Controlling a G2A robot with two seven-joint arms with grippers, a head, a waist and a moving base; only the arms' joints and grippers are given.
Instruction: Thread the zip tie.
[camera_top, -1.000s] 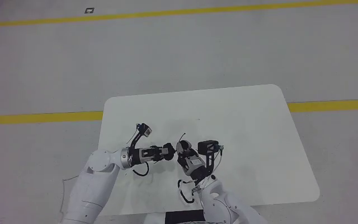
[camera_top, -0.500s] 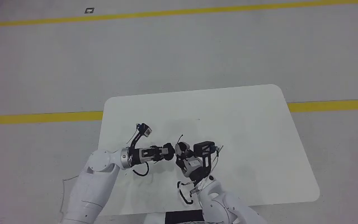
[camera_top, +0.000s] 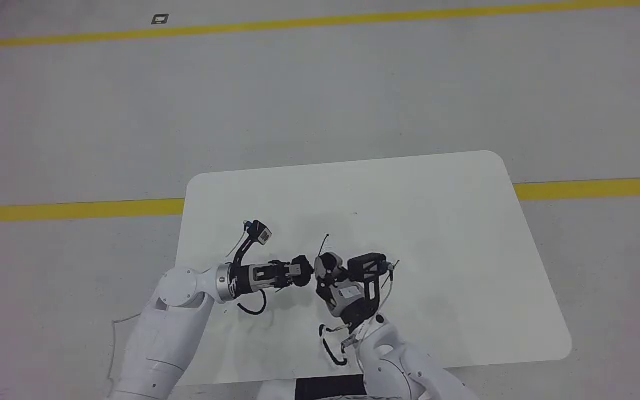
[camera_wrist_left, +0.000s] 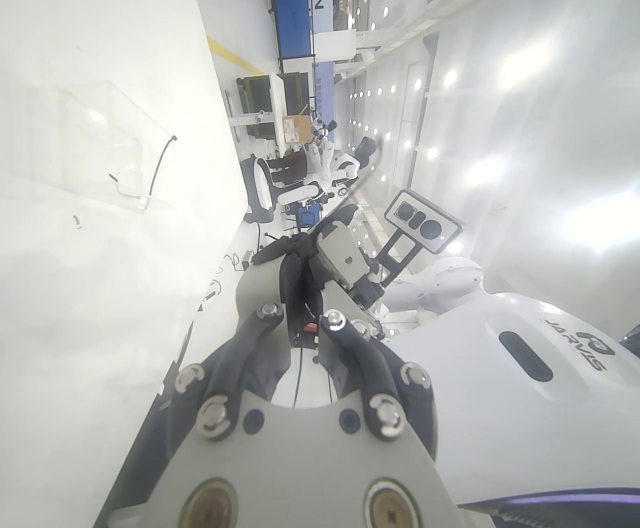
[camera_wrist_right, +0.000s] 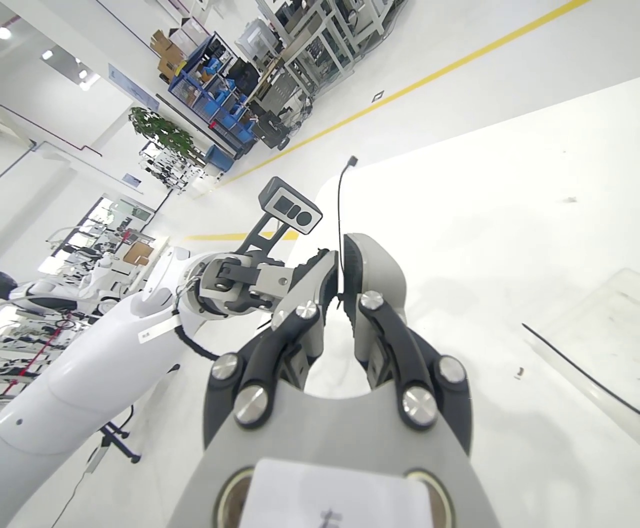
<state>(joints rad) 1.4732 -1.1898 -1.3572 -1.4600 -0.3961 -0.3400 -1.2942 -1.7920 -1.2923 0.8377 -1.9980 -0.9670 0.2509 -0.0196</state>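
Zip tie (camera_wrist_right: 339, 210) is held clamped between the fully closed fingers of the right gripper (camera_wrist_right: 341, 274). Left gripper (camera_top: 299, 270) is positioned against its tips and is also closed.

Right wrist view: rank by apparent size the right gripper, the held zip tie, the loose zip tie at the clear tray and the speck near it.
1. right gripper, nearest the camera.
2. held zip tie and loose zip tie: alike in length; the latter is cut off at the picture's edge.
3. speck.
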